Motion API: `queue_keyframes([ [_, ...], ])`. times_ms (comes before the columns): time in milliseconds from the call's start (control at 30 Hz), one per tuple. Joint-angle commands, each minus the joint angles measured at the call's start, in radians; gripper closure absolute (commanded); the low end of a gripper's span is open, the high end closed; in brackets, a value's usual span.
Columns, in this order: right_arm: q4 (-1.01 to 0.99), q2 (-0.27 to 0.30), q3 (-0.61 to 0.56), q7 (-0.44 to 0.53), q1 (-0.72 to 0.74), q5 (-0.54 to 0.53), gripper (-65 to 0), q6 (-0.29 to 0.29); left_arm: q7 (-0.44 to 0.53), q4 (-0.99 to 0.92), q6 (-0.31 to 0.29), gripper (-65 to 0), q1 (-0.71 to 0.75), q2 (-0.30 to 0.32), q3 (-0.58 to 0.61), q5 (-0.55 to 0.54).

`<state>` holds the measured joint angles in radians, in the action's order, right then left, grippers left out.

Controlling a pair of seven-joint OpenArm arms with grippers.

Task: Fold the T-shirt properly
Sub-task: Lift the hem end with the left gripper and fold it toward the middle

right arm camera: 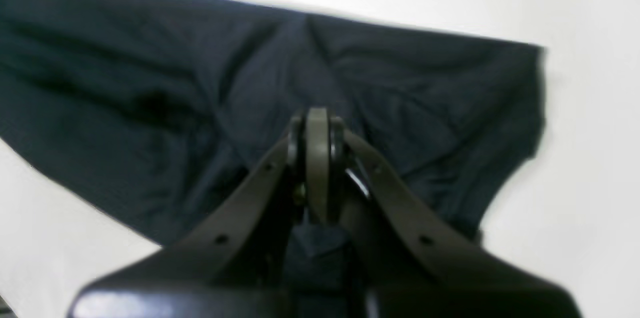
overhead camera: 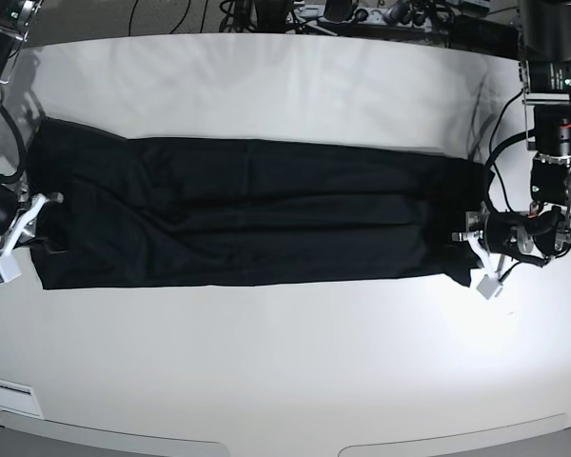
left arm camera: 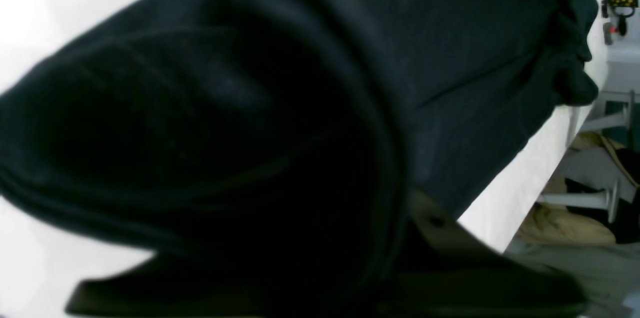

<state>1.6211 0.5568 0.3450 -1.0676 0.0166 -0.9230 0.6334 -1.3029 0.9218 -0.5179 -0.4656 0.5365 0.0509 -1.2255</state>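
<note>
The black T-shirt (overhead camera: pixel 257 224) lies folded into a long strip across the white table (overhead camera: pixel 285 362). My right gripper (overhead camera: pixel 40 217) is at the strip's left end. In the right wrist view its fingers are pressed together (right arm camera: pixel 317 130) and hold nothing, with the T-shirt (right arm camera: pixel 425 93) lying below the tips. My left gripper (overhead camera: pixel 468 240) is at the strip's right end. In the left wrist view a raised fold of the T-shirt (left arm camera: pixel 280 148) fills most of the frame and hides the fingertips. Only part of one finger (left arm camera: pixel 437 223) shows, with cloth held against it.
Cables and equipment (overhead camera: pixel 362 14) line the table's far edge. A white label (overhead camera: pixel 5 386) sits at the front left edge. In the left wrist view the table edge (left arm camera: pixel 525 193) shows, with stands and cloth (left arm camera: pixel 575 208) on the floor beyond.
</note>
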Motion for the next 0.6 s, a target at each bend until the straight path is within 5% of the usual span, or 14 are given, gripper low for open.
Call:
queue_keyframes([
  [0, 0.011, 0.013, -0.021, 0.054, 0.022, 0.039, 0.0, 0.002, -0.005, 0.012, -0.013, 0.0, -0.025, 0.017, -0.006, -0.026],
  [267, 0.002, -0.008, -0.240, 0.241, 0.022, 0.508, 0.0, -0.146, -0.037, 0.012, -0.030, 0.0, -0.026, 0.018, -0.006, -0.068],
  [467, -0.111, -0.021, -0.281, 0.243, -0.004, 0.536, 0.0, -0.185, -0.093, 0.012, -0.084, 0.0, -0.028, 0.018, -0.006, -0.258],
  [567, -0.155, -0.033, -0.281, 0.241, -0.013, 0.534, 0.0, -0.202, -0.093, 0.022, -0.098, 0.0, -0.035, 0.011, -0.006, -0.258],
])
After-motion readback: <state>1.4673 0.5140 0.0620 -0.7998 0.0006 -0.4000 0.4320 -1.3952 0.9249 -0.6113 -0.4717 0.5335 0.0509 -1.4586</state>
